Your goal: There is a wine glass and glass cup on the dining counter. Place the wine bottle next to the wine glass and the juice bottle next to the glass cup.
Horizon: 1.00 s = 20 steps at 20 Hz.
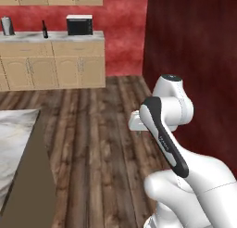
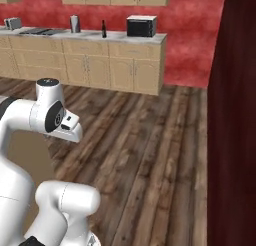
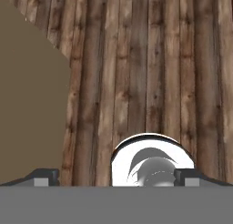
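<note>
Meanwhile, a corner of the dining counter [image 1: 14,143] is seen at the left, and the wine bottle [image 1: 45,29] stands far off on the wall counter [image 1: 60,37], left of a black microwave [image 1: 79,25]. The gripper [image 3: 116,177] is held released, grasping nothing. The base should likely be driven squarely up to that counter before any reach.

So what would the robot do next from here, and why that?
Probably drive toward the far wall counter. The slim black wine bottle stands there, well beyond the arm's reach across the wooden floor. The gripper is open, holds nothing and points down at bare floorboards, so there is nothing to grasp here yet. Only a corner of the dining counter lies beside the base.
</note>
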Tool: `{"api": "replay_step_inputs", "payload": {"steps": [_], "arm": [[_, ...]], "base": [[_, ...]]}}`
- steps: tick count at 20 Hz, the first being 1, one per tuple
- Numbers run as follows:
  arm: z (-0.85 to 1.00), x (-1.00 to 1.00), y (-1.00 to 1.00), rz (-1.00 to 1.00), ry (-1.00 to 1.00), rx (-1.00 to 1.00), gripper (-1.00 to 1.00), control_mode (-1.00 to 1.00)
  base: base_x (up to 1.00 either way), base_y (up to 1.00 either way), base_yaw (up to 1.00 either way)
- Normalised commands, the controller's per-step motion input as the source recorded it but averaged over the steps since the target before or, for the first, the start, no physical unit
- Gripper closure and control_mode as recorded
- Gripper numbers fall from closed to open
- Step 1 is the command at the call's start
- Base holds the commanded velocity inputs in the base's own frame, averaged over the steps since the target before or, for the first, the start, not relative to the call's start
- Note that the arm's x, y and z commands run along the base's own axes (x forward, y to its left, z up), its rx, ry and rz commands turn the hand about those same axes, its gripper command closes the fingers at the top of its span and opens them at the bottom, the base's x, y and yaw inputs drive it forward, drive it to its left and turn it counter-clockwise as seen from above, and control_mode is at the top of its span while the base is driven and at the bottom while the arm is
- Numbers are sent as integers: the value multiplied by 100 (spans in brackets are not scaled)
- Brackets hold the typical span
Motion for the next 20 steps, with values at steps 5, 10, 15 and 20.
{"api": "replay_step_inputs", "payload": {"steps": [5, 10, 15, 20], "arm": [[0, 0, 0, 0, 0, 0, -100, 100], [0, 0, 0, 0, 0, 0, -100, 100], [0, 0, 0, 0, 0, 0, -100, 100], [0, 0, 0, 0, 0, 0, -100, 100]], "base": [[82, -17, 29], [82, -18, 27], [82, -16, 27], [82, -16, 28]]}}
